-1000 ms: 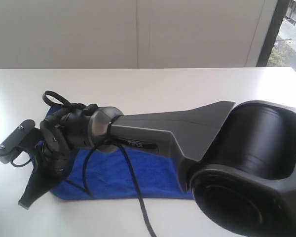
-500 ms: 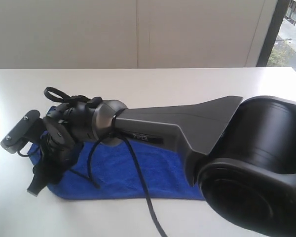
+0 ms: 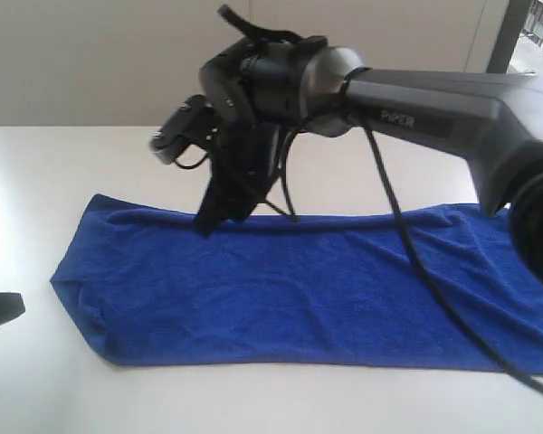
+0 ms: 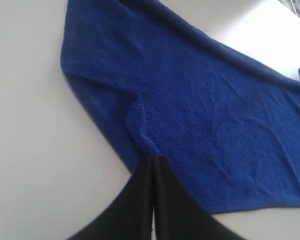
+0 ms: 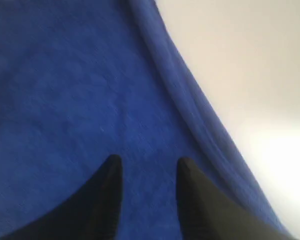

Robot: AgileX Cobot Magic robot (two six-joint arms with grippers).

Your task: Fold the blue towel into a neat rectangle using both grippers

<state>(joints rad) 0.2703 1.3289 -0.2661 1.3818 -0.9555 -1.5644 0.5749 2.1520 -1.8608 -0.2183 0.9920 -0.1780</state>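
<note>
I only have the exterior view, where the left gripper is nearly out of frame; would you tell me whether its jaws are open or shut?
Observer: Shut; the left wrist view shows the left gripper with fingers pressed together, no gap.
Operator: And the right one, from its own camera?
Observer: The right gripper is open, nothing between its fingers, the blue towel beyond them.
Operator: Anything odd in the cloth?
Observer: A small raised pucker lies just ahead of the left fingertips.
</note>
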